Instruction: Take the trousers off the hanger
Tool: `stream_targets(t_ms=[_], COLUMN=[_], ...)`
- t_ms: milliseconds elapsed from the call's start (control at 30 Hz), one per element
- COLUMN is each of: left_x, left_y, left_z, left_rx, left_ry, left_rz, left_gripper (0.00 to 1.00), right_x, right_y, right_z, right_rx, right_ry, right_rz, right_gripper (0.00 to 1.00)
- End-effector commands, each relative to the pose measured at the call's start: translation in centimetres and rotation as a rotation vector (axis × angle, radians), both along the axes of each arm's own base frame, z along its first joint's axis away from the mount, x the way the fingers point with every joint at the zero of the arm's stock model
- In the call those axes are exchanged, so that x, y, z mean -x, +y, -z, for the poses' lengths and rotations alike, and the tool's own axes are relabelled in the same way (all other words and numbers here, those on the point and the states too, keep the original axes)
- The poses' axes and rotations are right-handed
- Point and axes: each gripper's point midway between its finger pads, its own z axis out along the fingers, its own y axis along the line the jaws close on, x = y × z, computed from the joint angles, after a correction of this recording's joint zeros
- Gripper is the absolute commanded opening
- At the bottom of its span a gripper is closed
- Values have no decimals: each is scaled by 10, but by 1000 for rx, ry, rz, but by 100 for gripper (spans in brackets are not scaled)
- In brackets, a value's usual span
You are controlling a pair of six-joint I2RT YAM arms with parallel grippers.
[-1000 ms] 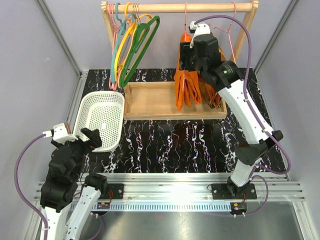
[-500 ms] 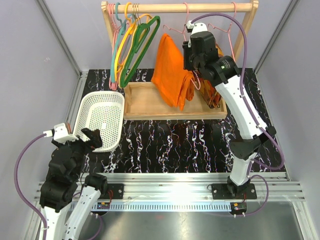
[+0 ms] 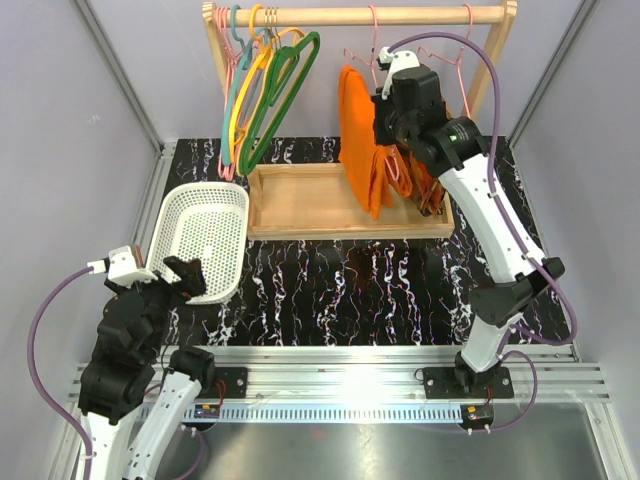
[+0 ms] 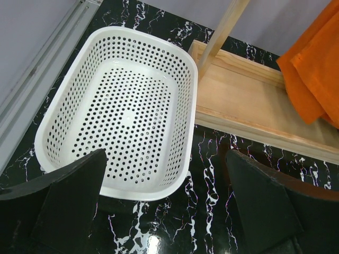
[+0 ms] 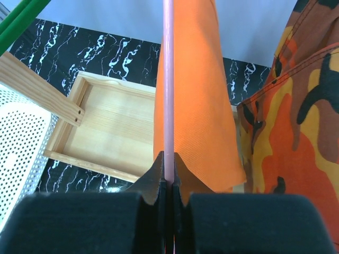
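Observation:
The plain orange trousers [image 3: 356, 130] hang from the thin pink hanger [image 3: 371, 32] on the wooden rail [image 3: 420, 15]. My right gripper [image 3: 386, 108] is up at the hanger, just right of the trousers. In the right wrist view my right gripper [image 5: 168, 177] is shut on the pink hanger wire [image 5: 168, 79], with the trousers [image 5: 198, 111] draped right behind it. My left gripper [image 3: 172, 276] stays low at the front left. In its wrist view the left gripper [image 4: 167, 159] is open and holds nothing.
A camouflage garment [image 3: 430, 185] hangs just right of the trousers. Several green, yellow and teal hangers [image 3: 265, 90] hang at the rail's left end. A wooden tray [image 3: 300, 200] forms the rack's base. A white perforated basket [image 3: 205, 240] lies beside my left gripper.
The right gripper has closed onto the pink hanger wire. The trousers swung out to the left, then settled back toward the gripper, hanging narrower than when they swung out. The left arm has not moved.

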Motion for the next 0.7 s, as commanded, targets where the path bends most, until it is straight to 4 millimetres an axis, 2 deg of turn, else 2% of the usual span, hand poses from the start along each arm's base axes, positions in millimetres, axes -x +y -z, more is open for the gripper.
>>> stream_targets(t_ms=[0, 67, 133, 167, 300, 533, 667], left_x=[-1, -1, -2, -2, -3, -7, -5], left_y=[2, 3, 1, 1, 1, -1, -7], left_z=[-11, -11, -10, -10, -9, -7, -12], left_rx=[19, 19, 19, 18, 16, 14, 6], left_ry=[-49, -48, -45, -43, -35, -13, -22], left_rz=[-19, -22, -14, -14, -14, -12, 30], left_gripper=[99, 99, 99, 99, 99, 99, 99], right_x=[16, 20, 21, 24, 30, 24, 32], right_y=[-12, -20, -26, -30, -34, -29, -27], right_z=[-67, -87, -96, -110, -134, -156, -173], right_rx=[-62, -63, -65, -87, -125, -176, -220], right_ry=[-181, -248, -285, -327, -391, -466, -492], right_rz=[-18, 1, 19, 33, 40, 40, 17], right_gripper=[0, 0, 0, 0, 0, 0, 0])
